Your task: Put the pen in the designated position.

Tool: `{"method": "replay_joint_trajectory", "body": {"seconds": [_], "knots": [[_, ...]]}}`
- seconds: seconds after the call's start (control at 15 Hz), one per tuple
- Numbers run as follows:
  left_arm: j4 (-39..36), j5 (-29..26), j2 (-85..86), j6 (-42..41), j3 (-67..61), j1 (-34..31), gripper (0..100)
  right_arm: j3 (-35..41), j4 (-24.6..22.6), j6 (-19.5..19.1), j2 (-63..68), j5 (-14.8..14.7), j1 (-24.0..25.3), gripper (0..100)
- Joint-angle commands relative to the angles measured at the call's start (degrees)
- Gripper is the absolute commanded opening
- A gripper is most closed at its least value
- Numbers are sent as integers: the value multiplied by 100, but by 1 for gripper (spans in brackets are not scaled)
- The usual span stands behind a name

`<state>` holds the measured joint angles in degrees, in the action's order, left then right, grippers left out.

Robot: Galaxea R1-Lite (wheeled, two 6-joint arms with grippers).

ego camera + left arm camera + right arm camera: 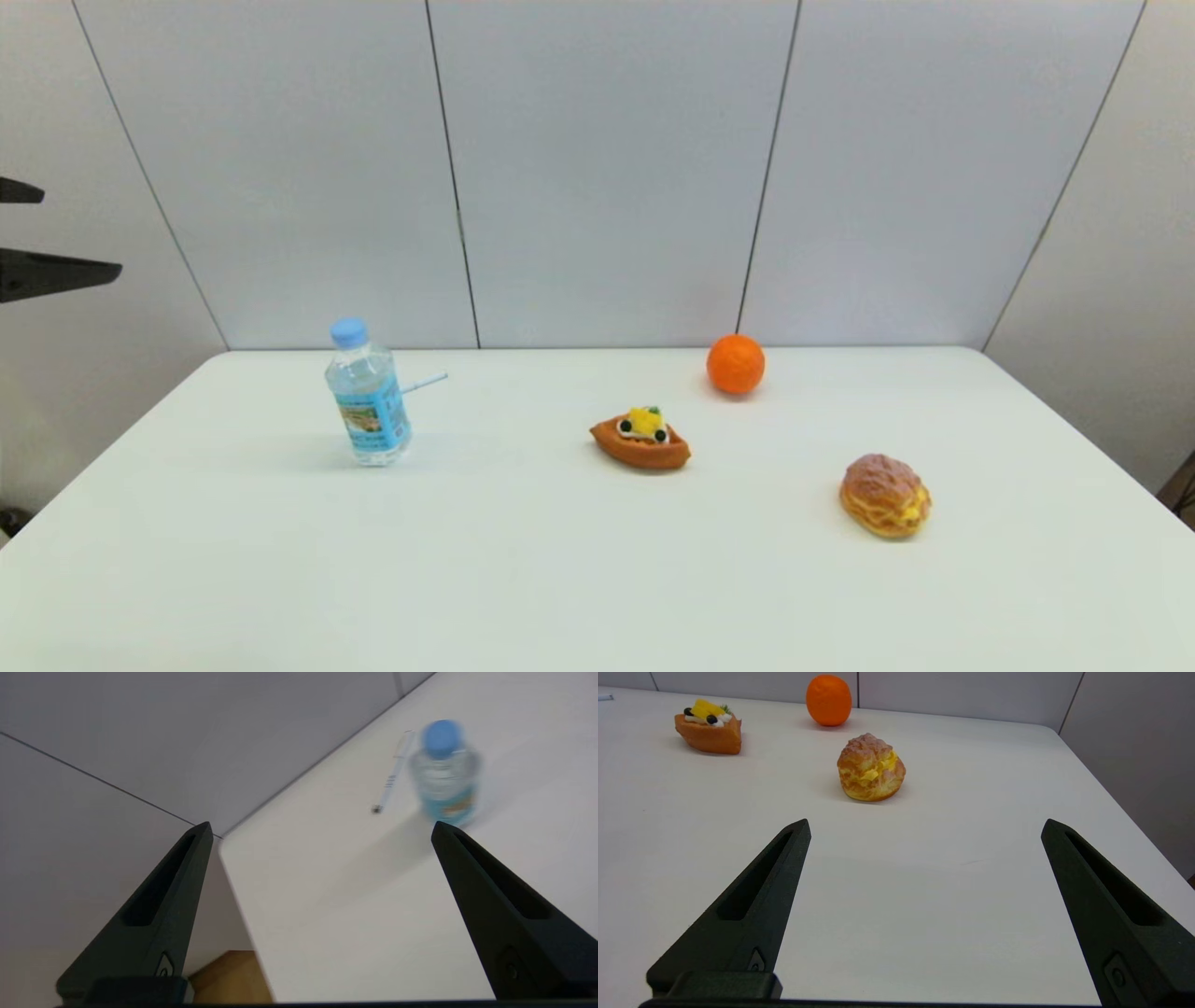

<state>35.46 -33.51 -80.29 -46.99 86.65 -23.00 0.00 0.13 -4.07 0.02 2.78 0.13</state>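
Lying behind one bottle point(367, 396), one pen point(425, 382), seemingly flat; both grippers' fingers point(159, 905) spread wide.

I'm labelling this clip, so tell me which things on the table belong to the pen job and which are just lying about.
Part of the job:
- pen, lying on the table behind the bottle
- left pincer, open, off the table's left edge

Just lying about:
- water bottle, upright
- orange
- fruit tart
- cream puff
- right pincer, open, idle

Bright even light, soft shadows; bottle point(444, 772) blurred.
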Motion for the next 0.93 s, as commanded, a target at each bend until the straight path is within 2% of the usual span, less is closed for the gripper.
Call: {"method": "replay_joint_trajectory", "body": {"seconds": [0.07, 0.4, 0.67, 0.8, 0.93], "knots": [[-716, 706, 3239, 1975, -2732, 1246, 100, 0, -5, -6, -2, 3, -5, 100], [-971, 750, 4742, 2476, -3954, 1694, 100, 0, 4, -6, -2, 3, 4, 100], [-1428, 829, 5471, 2740, -4517, 1791, 100, 0, -5, -6, -2, 3, 4, 100], [-1762, 1532, 5928, 2757, -5000, 2028, 100, 0, 4, -6, -2, 3, -5, 100], [-1885, 1883, 6280, 2915, -5475, 2300, 100, 0, -5, -6, -2, 3, 4, 100]]}}
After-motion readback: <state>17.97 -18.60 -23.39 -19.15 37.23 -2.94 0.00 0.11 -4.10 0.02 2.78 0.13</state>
